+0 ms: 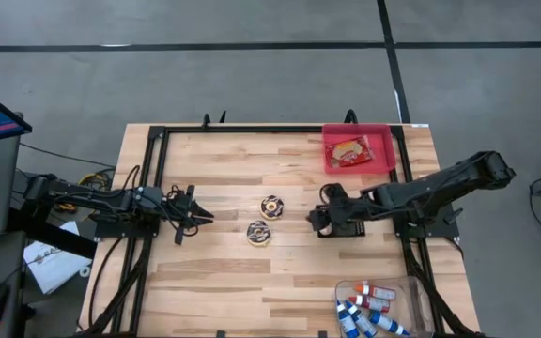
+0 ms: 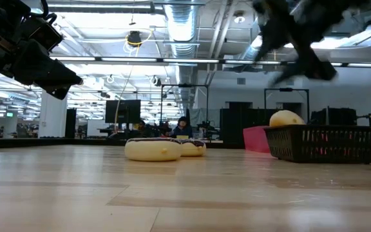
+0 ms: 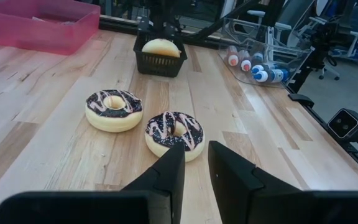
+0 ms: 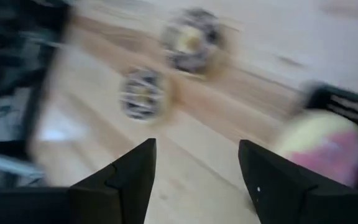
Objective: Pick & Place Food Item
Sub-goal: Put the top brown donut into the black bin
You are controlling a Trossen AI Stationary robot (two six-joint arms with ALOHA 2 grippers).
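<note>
Two chocolate-iced donuts [image 1: 271, 207] [image 1: 258, 234] lie flat on the wooden table's middle. A small black basket [image 3: 160, 62] stands to their right, and a pale yellow round food item [image 3: 160, 47] rests in it, pinkish in the right wrist view [image 4: 328, 149]. My right gripper [image 4: 197, 168] hangs open just above the basket [image 1: 319, 218], slanting down, with nothing between its fingers. My left gripper [image 3: 196, 168] waits at the table's left [image 1: 193, 215], pointing at the donuts. Its fingers stand a narrow gap apart, holding nothing.
A pink tray [image 1: 383, 141] with a packaged food item [image 1: 350, 151] sits at the far right corner. A clear bin [image 1: 416, 300] holding several small bottles stands at the near right. A black frame [image 1: 158, 131] runs along the table's edges. Bare wood lies near the front.
</note>
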